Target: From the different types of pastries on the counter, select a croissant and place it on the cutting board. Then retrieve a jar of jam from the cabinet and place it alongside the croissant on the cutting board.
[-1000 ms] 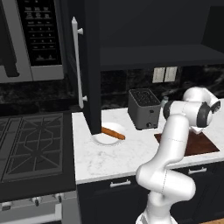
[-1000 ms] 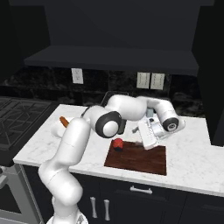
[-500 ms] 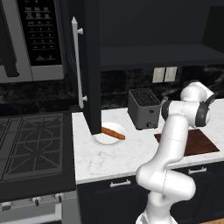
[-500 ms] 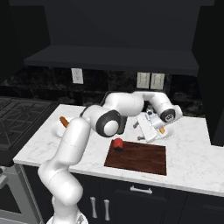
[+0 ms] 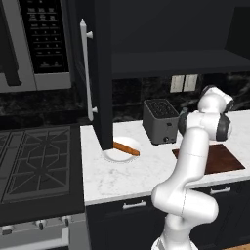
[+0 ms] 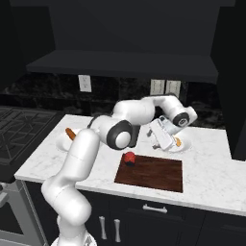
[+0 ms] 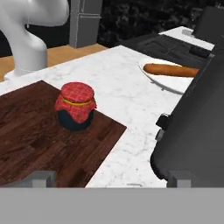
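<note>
— Where do we stand?
— Our jar of jam point(image 7: 75, 106) sits on the cutting board point(image 6: 158, 174), near its corner. Our pincer point(image 6: 160, 139) hangs above, jaws spread wide, holding nothing.
— And the croissant point(image 6: 178, 142)?
— It looks to lie on a plate point(image 6: 184, 146) behind the board, on the table point(image 6: 211, 178). We judge fetching it comes next.

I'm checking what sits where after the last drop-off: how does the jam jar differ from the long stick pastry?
The jam jar is squat and upright, red-topped with a dark body; the stick pastry is long, thin, orange-brown and lies flat. The jar stands near a corner of the dark wooden cutting board; the pastry lies on a white plate on the marble counter. Both are untouched by the gripper.
</note>
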You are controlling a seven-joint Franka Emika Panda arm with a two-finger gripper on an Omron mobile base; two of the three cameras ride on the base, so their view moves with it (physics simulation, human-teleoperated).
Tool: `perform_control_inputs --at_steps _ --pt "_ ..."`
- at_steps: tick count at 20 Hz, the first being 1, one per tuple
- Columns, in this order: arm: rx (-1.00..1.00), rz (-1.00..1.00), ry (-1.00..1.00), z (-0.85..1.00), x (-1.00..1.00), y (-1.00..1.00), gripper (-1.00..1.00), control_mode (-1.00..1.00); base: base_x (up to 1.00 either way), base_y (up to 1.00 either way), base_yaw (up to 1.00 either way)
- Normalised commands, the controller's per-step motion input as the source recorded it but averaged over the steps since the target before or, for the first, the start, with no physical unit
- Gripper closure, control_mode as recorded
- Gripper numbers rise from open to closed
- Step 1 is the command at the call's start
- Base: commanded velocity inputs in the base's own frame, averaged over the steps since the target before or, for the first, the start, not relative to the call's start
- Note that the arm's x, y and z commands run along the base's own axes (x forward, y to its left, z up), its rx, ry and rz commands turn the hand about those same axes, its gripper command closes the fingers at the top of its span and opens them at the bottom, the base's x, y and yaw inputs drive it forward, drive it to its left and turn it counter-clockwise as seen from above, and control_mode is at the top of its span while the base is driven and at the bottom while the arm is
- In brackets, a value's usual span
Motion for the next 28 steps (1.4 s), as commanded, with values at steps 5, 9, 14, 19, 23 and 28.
perform_control_inputs --at_steps 5,9,14,19,23,28 --pt "-0.27 0.01 -0.34 -0.19 0.41 -0.2 -1.0 -1.0 0.0 0.0 0.0" --pt "-0.18 0.05 -0.21 -0.21 0.24 -0.3 -1.0 -1.0 0.0 0.0 0.0" --pt "-0.14 0.08 -0.2 -0.34 0.31 -0.27 -1.0 -1.0 0.0 0.0 0.0" --pt "-0.07 0.17 -0.17 0.0 0.22 -0.39 -1.0 -1.0 0.0 0.0 0.0" --pt "0.0 0.19 0.0 0.33 0.0 -0.02 -1.0 -1.0 0.0 0.0 0.0" --pt "0.0 0.2 0.02 0.6 0.0 0.02 -1.0 -1.0 0.0 0.0 0.0"
